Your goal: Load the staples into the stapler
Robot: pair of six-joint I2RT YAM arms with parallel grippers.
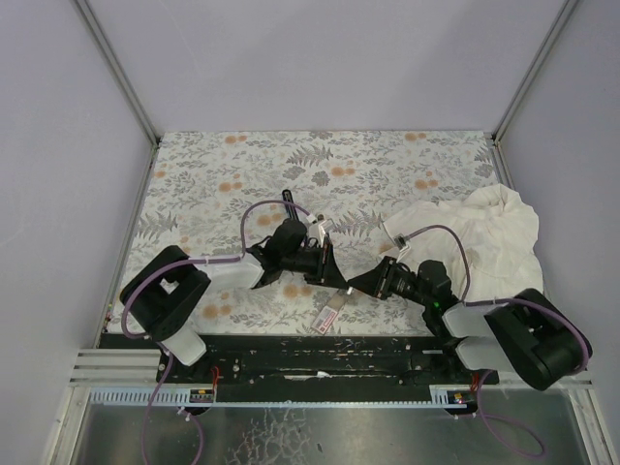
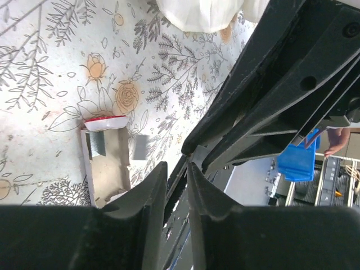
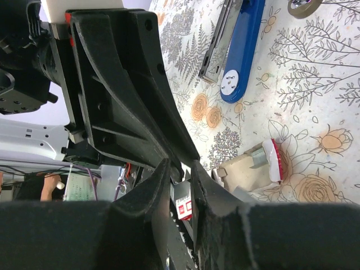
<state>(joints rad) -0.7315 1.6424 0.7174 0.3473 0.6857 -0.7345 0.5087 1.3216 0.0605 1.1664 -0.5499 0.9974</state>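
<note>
The blue stapler (image 3: 243, 49) lies open on the floral mat, its metal magazine (image 3: 216, 42) swung out beside it. The staples box (image 1: 329, 315) lies near the front edge. Its white, red-edged sleeve (image 2: 104, 122) has the tan tray (image 2: 109, 169) pulled out, with a grey staple strip (image 2: 95, 145) in it. The box also shows in the right wrist view (image 3: 253, 169). My left gripper (image 2: 177, 166) and right gripper (image 3: 180, 164) are shut and meet tip to tip above the mat (image 1: 334, 274) (image 1: 360, 283), next to the box. A small grey staple strip is held at their tips.
A crumpled white cloth (image 1: 484, 237) lies at the right rear. Another grey strip (image 2: 140, 147) lies on the mat beside the tray. A greyish ring (image 3: 304, 5) sits beyond the stapler. A red-and-white label (image 3: 184, 207) shows behind the right finger gap, over the black front rail (image 1: 320, 358).
</note>
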